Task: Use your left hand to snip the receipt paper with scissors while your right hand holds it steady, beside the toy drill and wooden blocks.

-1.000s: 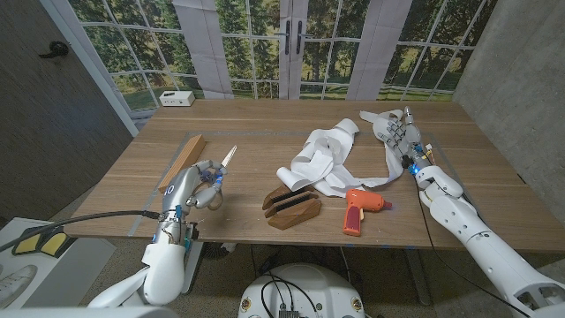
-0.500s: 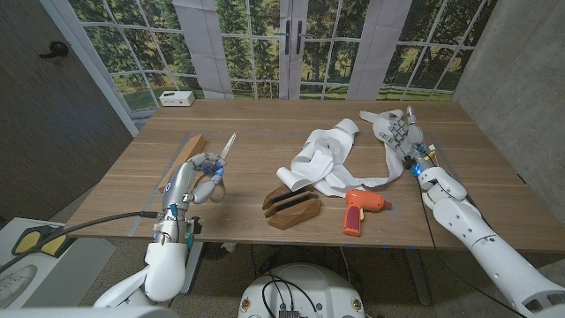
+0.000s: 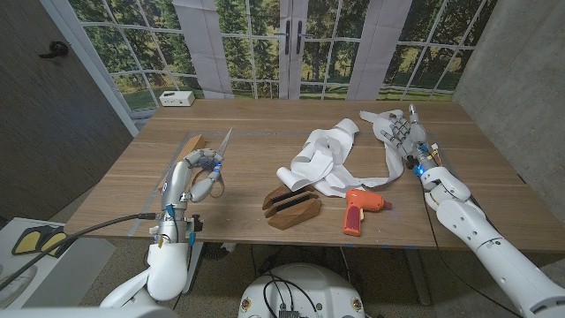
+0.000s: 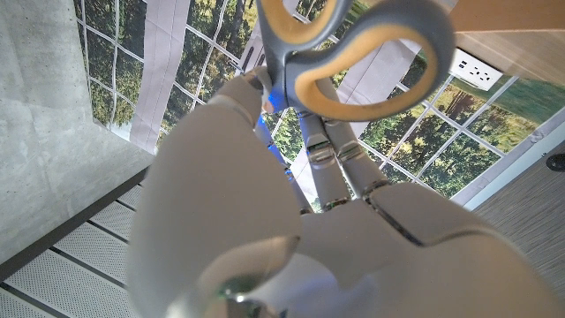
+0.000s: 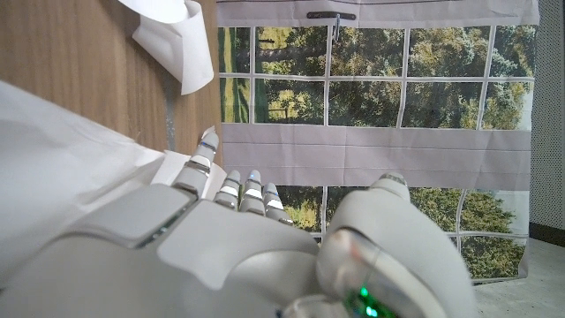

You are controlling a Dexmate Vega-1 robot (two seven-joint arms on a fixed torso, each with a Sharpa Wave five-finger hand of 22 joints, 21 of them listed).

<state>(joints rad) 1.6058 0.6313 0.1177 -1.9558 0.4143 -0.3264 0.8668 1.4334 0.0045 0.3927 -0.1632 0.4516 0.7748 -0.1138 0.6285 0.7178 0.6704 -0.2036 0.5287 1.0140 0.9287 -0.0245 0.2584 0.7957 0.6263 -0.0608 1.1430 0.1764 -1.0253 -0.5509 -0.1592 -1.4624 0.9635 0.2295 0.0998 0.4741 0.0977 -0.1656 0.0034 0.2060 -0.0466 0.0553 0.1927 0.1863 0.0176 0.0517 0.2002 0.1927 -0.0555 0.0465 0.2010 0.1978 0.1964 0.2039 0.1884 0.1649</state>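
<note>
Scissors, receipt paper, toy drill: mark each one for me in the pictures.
scissors (image 3: 226, 140), head view, on the blades sticking up from the left hand.
receipt paper (image 3: 322, 155), head view, on the crumpled white pile mid-table.
toy drill (image 3: 357, 210), head view, on its orange body.

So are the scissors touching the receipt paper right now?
Apart. In the head view the left hand holds the scissors over bare table, well clear of the receipt paper piled mid-table.

One scissors; one drill; two blocks.
</note>
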